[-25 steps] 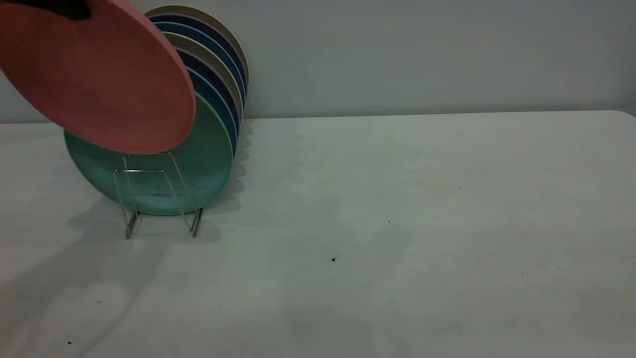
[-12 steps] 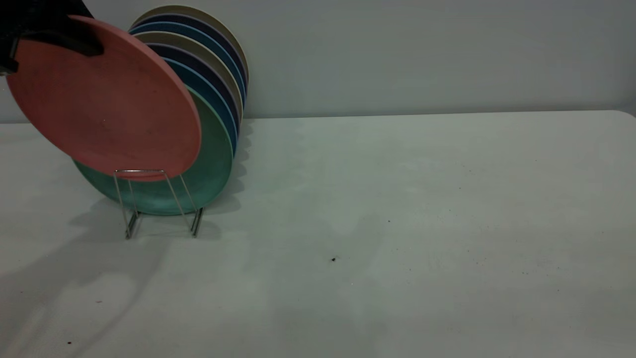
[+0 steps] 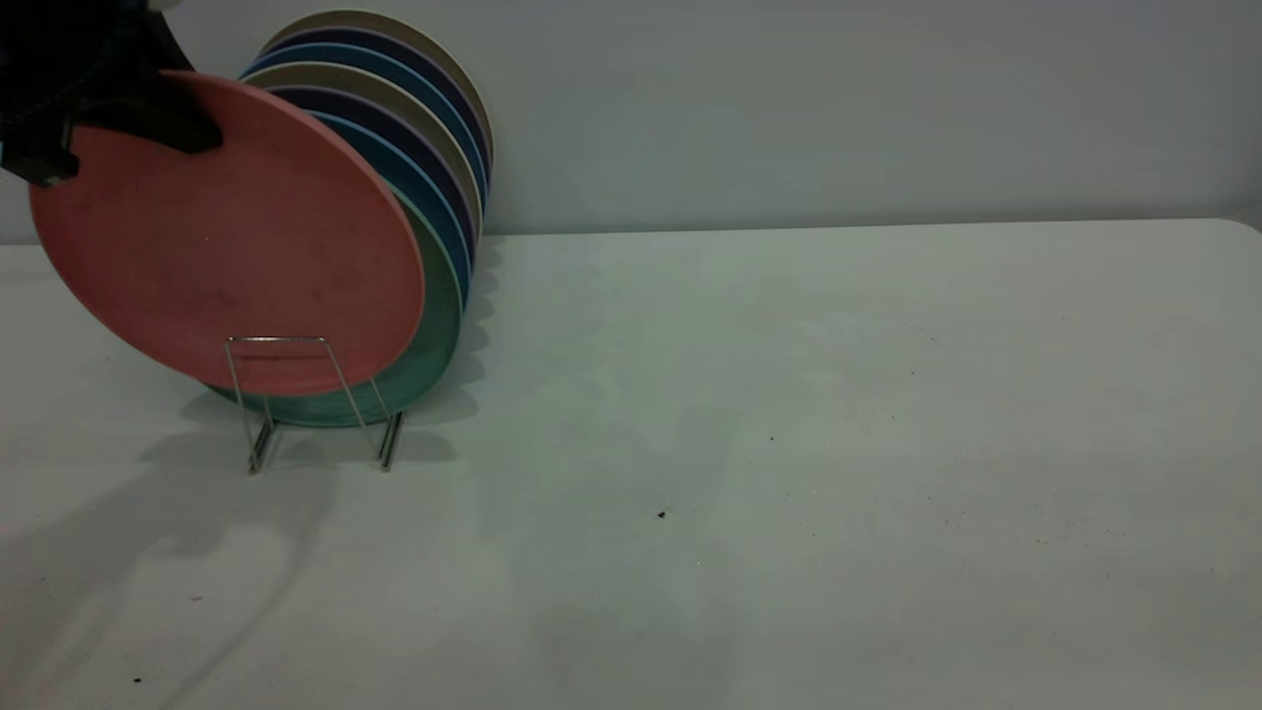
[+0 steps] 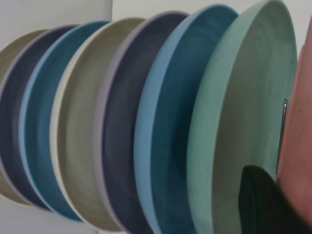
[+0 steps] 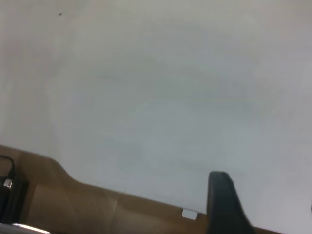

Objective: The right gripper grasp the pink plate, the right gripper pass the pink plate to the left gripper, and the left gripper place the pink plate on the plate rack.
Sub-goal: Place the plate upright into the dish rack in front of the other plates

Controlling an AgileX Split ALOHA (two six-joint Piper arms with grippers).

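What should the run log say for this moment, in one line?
stage: placing | left gripper: shut on pink plate | plate: tilted, low edge behind plate rack front loop | right gripper: parked

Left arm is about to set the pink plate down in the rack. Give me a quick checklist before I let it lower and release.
1. Grip: the left gripper is clamped on the top rim of the pink plate. Ok.
2. Slot: the pink plate is in front of the teal plate, behind the front wire loop of the plate rack. Ok.
3. Seating: the plate's lower edge hangs above the table, not down in the rack base. Not ok yet.
4. Clearance to the teal plate: close in the left wrist view; cannot tell if touching.
5. Tilt: the plate does not yet lean like the racked plates. Not ok yet.
6. Right gripper: away over bare table, clear of the rack. Ok.
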